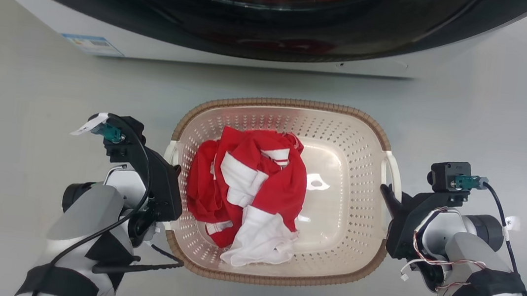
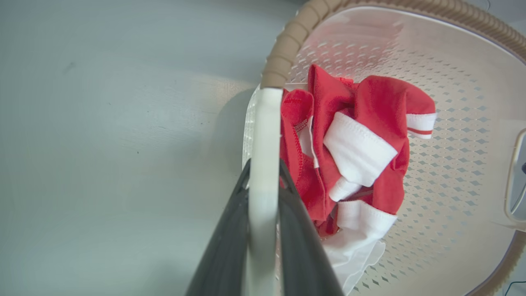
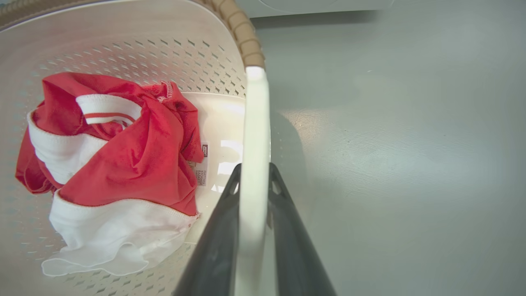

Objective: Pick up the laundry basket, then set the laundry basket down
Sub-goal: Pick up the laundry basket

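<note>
Here, from left to right. My left gripper (image 1: 174,160) sits at the near-left flank of the laundry basket (image 1: 345,127). In the left wrist view its fingers (image 2: 230,230) lie narrow, one on each side of the white left handle (image 2: 265,123), pressed against it with no gap that I can see.

The basket lies on the grey floor (image 1: 27,91), in the middle of the head view and just near of the washing machine (image 1: 278,20), whose dark round door spans the far edge. I cannot tell whether the basket's base touches the floor or hangs just above it. Its brown woven-look rim (image 2: 287,37) runs round cream perforated walls.

Inside, toward the left half, lies a crumpled red-and-white garment (image 1: 249,186). The right part of the basket's bottom is bare.

At the basket's right flank, the white right handle (image 1: 392,167) meets my right gripper (image 1: 387,192). In the right wrist view its fingers (image 3: 213,246) also lie narrow, closed on the right handle (image 3: 254,115) from both sides. The garment (image 3: 123,156) is at that view's left, with a small fabric label (image 3: 201,164) at its edge.
</note>
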### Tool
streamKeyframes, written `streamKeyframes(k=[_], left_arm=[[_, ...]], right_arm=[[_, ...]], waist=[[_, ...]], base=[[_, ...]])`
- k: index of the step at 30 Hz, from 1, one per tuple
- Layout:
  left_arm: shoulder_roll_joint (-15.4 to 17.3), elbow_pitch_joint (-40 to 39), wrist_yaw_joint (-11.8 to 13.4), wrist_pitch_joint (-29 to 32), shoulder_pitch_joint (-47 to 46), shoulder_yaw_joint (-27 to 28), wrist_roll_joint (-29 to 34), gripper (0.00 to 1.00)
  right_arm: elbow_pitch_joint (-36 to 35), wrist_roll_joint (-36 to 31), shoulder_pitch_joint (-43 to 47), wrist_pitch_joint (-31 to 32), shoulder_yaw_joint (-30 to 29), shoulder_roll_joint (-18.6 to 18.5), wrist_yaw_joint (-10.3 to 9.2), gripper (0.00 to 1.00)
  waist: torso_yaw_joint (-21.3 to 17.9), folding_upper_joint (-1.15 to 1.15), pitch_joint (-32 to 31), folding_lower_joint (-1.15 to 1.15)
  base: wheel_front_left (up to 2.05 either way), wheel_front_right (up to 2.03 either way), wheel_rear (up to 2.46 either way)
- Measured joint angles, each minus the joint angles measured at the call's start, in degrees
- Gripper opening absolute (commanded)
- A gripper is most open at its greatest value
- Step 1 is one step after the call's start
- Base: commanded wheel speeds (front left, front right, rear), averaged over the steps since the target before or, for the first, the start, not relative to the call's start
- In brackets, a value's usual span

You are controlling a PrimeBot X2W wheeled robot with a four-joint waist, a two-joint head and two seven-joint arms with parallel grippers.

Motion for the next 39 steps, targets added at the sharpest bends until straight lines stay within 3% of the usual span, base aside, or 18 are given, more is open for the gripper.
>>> streamKeyframes(k=[25, 39], left_arm=[[0.41, 1.91, -0.03, 13.95, 3.71, -0.74, -6.59, 0.0], [0.66, 2.41, -0.02, 18.78, 5.91, -0.93, -8.11, 0.0]], right_arm=[[1.82, 11.22, 2.97, 13.84, 5.01, -0.03, -0.02, 0.0], [2.37, 16.44, 5.69, 19.91, 6.64, -0.09, -0.08, 0.0]], waist=[[0.16, 0.0, -16.89, -0.01], [-0.13, 0.0, -24.96, 0.0]], base=[[0.0, 0.0, 0.0], [0.0, 0.0, 0.0]])
